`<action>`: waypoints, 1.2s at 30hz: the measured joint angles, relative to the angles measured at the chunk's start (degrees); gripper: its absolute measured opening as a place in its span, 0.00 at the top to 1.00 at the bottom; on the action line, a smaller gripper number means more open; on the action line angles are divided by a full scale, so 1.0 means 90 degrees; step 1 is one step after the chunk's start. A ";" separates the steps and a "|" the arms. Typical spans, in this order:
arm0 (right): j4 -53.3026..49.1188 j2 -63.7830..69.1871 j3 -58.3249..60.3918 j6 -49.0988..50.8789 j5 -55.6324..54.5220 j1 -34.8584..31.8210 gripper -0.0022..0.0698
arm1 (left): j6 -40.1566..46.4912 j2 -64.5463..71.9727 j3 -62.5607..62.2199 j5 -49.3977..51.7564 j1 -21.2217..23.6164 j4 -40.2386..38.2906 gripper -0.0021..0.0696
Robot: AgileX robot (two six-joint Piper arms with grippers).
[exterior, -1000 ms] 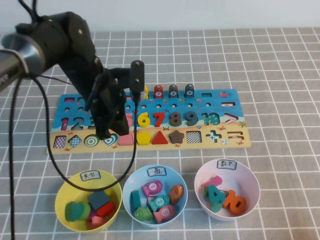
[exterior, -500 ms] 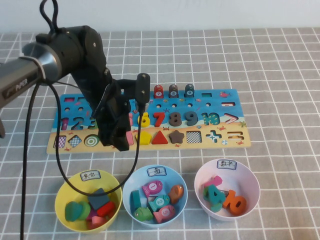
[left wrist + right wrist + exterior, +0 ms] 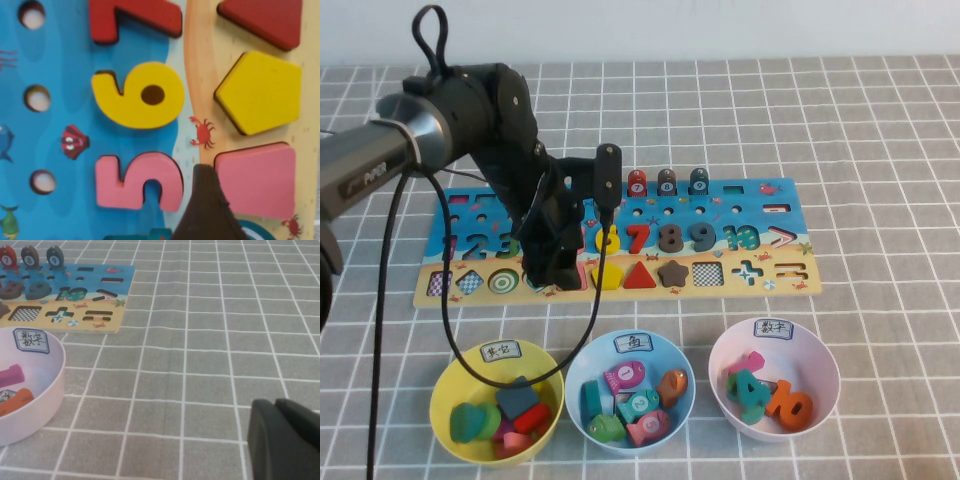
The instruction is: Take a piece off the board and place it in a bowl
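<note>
We see a tabletop covered in a grey cloth with a white grid. On it lies the board, long and rectangular, blue above and tan below, with coloured numbers and shape pieces set into it. Nearer the robot stand three bowls in a row: the yellow bowl with a small white label at its rim on the left, a light blue bowl in the middle, and a pale pink bowl on the right. Each holds several coloured pieces.

The left hand hangs low over the left half of the board, above the row of shapes. From the high view its dark body hides most of what lies under it. In the left wrist view, one dark fingertip sits over the board just beside the piece, a plain pink four-sided block lying flat in its cut-out. The hand is open and holds nothing. Beside the piece are a yellow pentagon, a pink 5 and a yellow 6.

The right hand hangs well above bare cloth, well apart from the board, near the pale pink bowl; it is closed.
</note>
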 joint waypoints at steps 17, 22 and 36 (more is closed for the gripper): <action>0.0000 0.0000 0.0000 0.0000 0.0000 0.0000 0.99 | 0.0000 0.0275 -0.0004 -0.0102 0.0000 0.0265 0.39; 0.0000 0.0000 0.0000 0.0000 0.0000 0.0000 0.99 | 0.0014 0.0301 -0.0015 -0.0102 0.0000 0.0265 0.39; 0.0000 0.0000 0.0000 0.0000 0.0000 0.0000 0.99 | 0.0039 0.0301 -0.0020 -0.0091 0.0000 0.0276 0.54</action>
